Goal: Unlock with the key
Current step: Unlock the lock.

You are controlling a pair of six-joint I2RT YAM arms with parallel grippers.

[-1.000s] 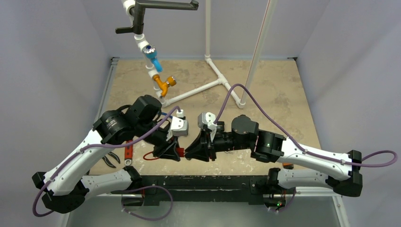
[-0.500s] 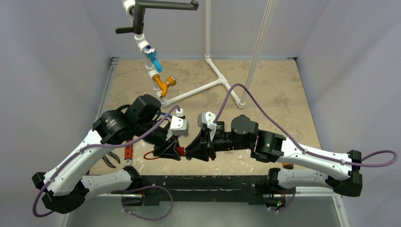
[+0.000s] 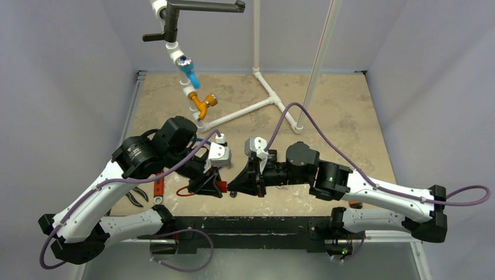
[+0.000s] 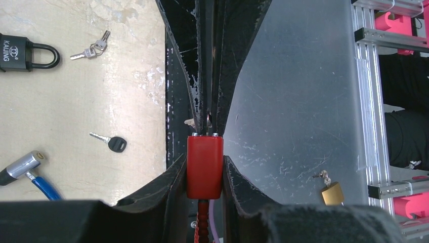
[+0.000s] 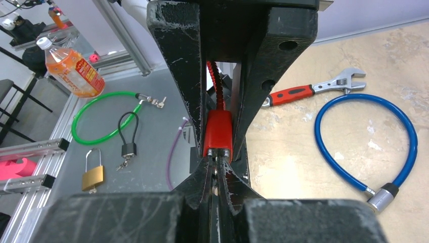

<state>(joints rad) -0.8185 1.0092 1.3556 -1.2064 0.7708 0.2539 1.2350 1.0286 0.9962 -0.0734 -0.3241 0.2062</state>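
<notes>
A red padlock point(image 4: 204, 162) with a red ribbed cable point(image 4: 203, 223) trailing behind it sits clamped between the fingers of my left gripper point(image 4: 205, 174), held high above the table's near edge. My right gripper point(image 5: 216, 163) faces it nose to nose, shut on a thin silver key point(image 5: 215, 175) whose tip meets the lock's end face point(image 5: 218, 132). In the top view the left gripper point(image 3: 213, 185) and the right gripper point(image 3: 236, 185) meet around the red padlock point(image 3: 222, 186). How deep the key sits in the keyhole is hidden.
On the table lie a black padlock point(image 4: 23, 53), a small key bunch point(image 4: 93, 48), a black-headed key point(image 4: 114, 143), a blue cable lock point(image 5: 364, 142) and an adjustable wrench point(image 5: 308, 91). Below the edge are a green cable lock point(image 5: 106, 116), a brass padlock point(image 5: 93, 174) and a bottle point(image 5: 71, 66).
My right gripper's jaws have closed and it has edged slightly left against the lock. The left gripper keeps the same grip and has shifted only a little.
</notes>
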